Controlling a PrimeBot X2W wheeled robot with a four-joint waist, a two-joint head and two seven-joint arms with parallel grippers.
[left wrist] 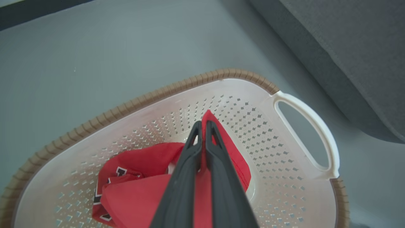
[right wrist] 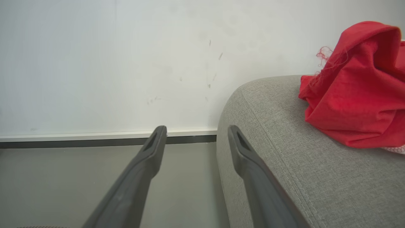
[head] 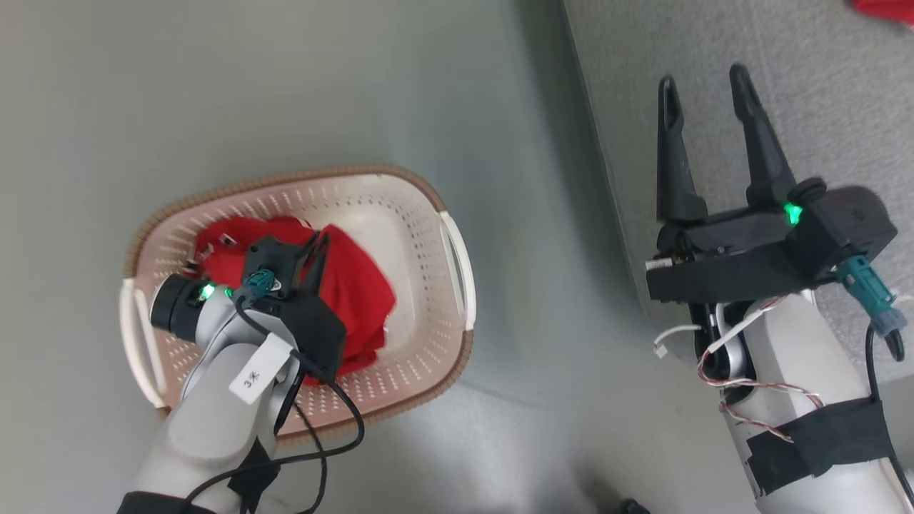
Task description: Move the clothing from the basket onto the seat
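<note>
On grey floor (head: pixel 214 86), left jaws pinch clothing (head: pixel 357 285) inside the basket (head: pixel 428 314).

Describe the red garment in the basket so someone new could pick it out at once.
Left of the grey sofa, on the floor, stands a cream perforated basket with a brown rim. The red garment lies crumpled inside it, pinched by the left gripper. Unlike the red piece up on the sofa, it shows dark white-outlined lettering.

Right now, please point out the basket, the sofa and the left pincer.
basket (head: pixel 307 175): head view, brown far rim.
sofa (right wrist: pixel 316 190): right wrist view, grey top fabric.
left pincer (left wrist: pixel 203 125): left wrist view, between tips shut on clothing (left wrist: pixel 136 196).
</note>
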